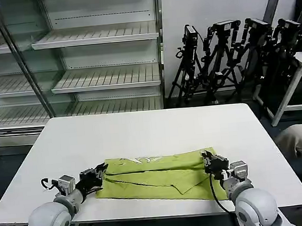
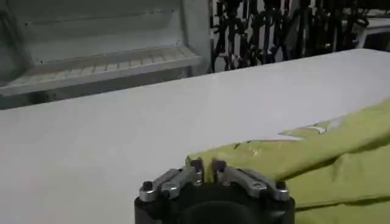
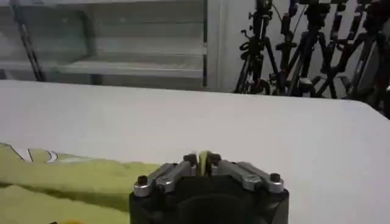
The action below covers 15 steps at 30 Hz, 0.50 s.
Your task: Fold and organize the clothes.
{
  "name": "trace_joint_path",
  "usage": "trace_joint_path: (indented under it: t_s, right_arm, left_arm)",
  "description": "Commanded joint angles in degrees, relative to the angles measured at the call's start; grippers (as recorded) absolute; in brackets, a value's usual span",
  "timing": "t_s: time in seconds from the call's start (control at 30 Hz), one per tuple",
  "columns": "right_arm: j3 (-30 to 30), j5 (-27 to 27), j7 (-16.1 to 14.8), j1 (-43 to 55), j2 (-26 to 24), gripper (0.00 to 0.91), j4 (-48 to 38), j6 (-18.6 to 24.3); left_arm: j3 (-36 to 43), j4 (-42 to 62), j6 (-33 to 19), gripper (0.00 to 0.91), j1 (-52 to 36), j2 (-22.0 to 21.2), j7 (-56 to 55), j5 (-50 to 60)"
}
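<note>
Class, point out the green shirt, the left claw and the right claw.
green shirt (image 1: 157, 178): head view, middle of the folded cloth.
left claw (image 1: 101, 172): head view, between its tips.
right claw (image 1: 206, 160): head view, between its tips.

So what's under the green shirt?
The shirt lies folded flat on the white table, so only tabletop shows around it. Whatever is beneath the cloth is covered. The left pincer and right pincer each pinch an end.

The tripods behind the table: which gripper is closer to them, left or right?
Right. The right gripper pinches the lime shirt at its right end, on the tripods' side; the left gripper holds the shirt's opposite end.
</note>
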Motion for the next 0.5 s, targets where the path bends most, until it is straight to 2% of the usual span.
trace_joint_path:
  t_s: [0.03,0.2,0.47,0.5]
  right_arm:
    - [2.83,-0.57,-0.47,-1.99,-0.56,0.907,2.38,0.05]
    - [4.78,-1.63,-0.93,-5.0,-0.61,0.907,4.83,0.11]
    - [5.25,-2.83,-1.23,-7.27,0.22,0.907,6.22,0.14]
    - [5.2,-2.86,-1.21,-7.25,0.32,0.907,6.18,0.14]
  left_arm:
    - [-0.56,-4.46,0.16,0.907,1.02,-0.87,-8.25,-4.84]
    - [2.53,-6.01,0.26,0.907,3.65,-3.53,-20.46,-10.33]
    - [5.63,-3.43,-0.99,0.907,4.66,-6.65,-27.45,-11.48]
    - [5.77,-3.1,-1.05,0.01,4.4,-6.84,-27.81,-11.74]
